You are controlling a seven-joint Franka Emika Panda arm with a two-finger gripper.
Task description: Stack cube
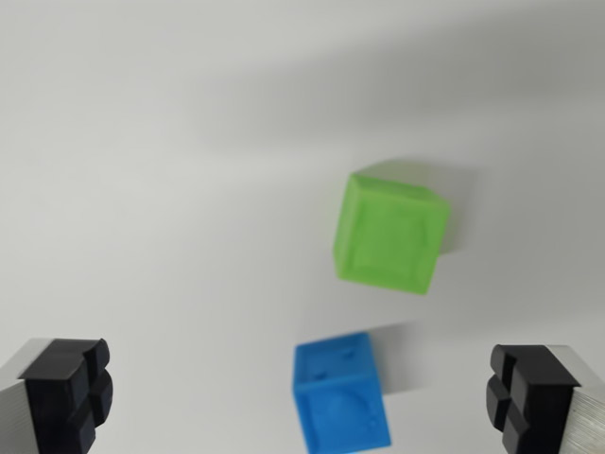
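Note:
A green cube (389, 232) rests on the white surface, right of the wrist view's centre. A smaller blue cube (340, 395) sits below it, near the bottom edge, apart from the green one. My gripper (301, 402) is open, its two black fingertips (68, 392) at the bottom left and bottom right corners. The blue cube lies between the fingers, closer to the right one, touching neither. The picture is slightly blurred.
The white tabletop (161, 189) fills the rest of the view, with soft grey shadows across the top.

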